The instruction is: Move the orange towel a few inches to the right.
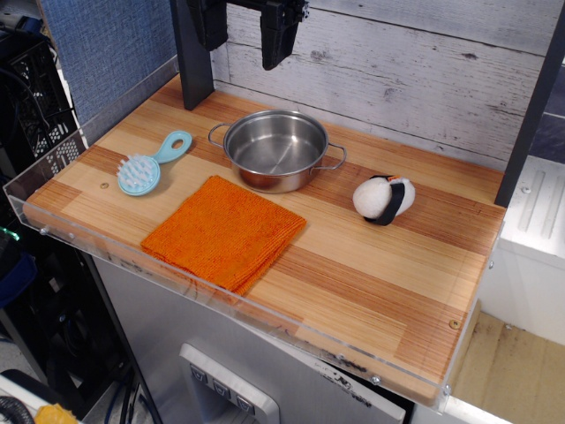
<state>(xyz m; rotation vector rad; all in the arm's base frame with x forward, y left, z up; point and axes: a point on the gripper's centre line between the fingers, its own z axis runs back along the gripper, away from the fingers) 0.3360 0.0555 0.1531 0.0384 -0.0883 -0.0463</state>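
Observation:
The orange towel (pixel 224 231) lies flat and folded on the wooden table top, at the front left, just in front of the steel pot (pixel 276 150). Its far corner nearly touches the pot's base. My gripper (pixel 240 53) hangs high at the back of the table, above and behind the pot, well away from the towel. Its two black fingers (pixel 279 35) stand apart with the wall showing between them, and nothing is held. The top of the gripper is cut off by the frame edge.
A light blue brush (pixel 150 166) lies left of the pot. A white and black soft toy (pixel 384 198) sits to the pot's right. A clear plastic rim (pixel 265 309) edges the table's front. A dark post (pixel 192 53) stands at the back left.

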